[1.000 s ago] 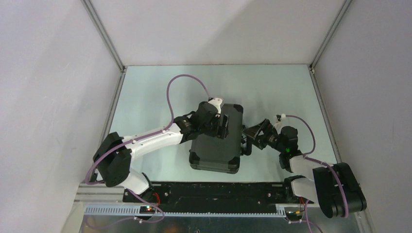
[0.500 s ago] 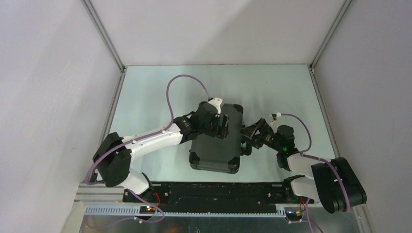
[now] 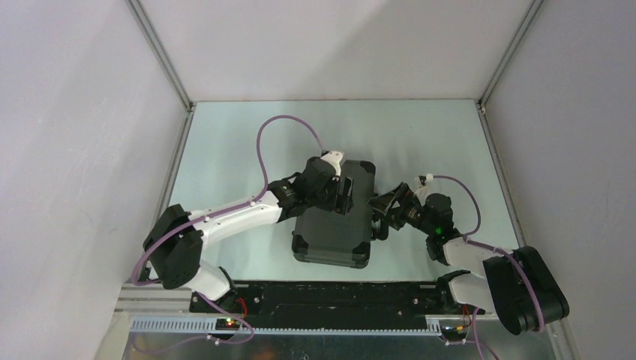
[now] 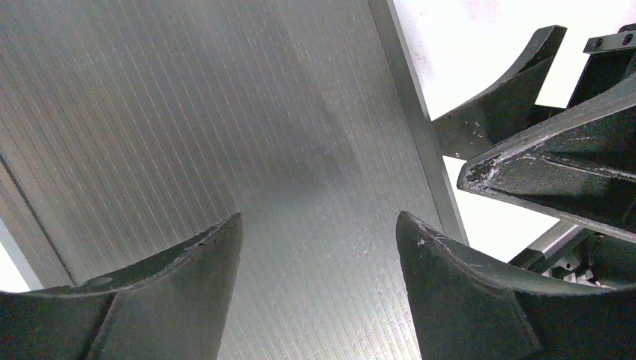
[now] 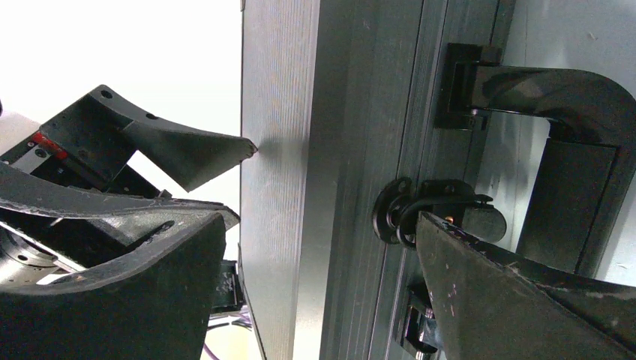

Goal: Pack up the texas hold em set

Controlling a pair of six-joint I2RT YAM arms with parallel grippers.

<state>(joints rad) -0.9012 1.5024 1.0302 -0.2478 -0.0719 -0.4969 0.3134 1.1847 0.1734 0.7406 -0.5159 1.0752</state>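
The briefcase (image 3: 334, 229) lies closed, flat at mid-table (image 3: 240, 142). My left gripper (image 4: 319, 225) hangs low over its lid (image 4: 225, 112), jaws spread, grasping nothing. My right gripper (image 5: 319, 217), jaws wide apart and empty, brackets the case's right edge beside the latch (image 5: 420, 214) and handle (image 5: 562, 150).

left claw (image 3: 343, 196): spread, arm stretched forward | right claw (image 3: 384, 207): spread wide, pointing left

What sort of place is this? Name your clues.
Probably a robotics lab cell: left arm and right arm bolted by a table, white walls in metal framing, one closed black case.
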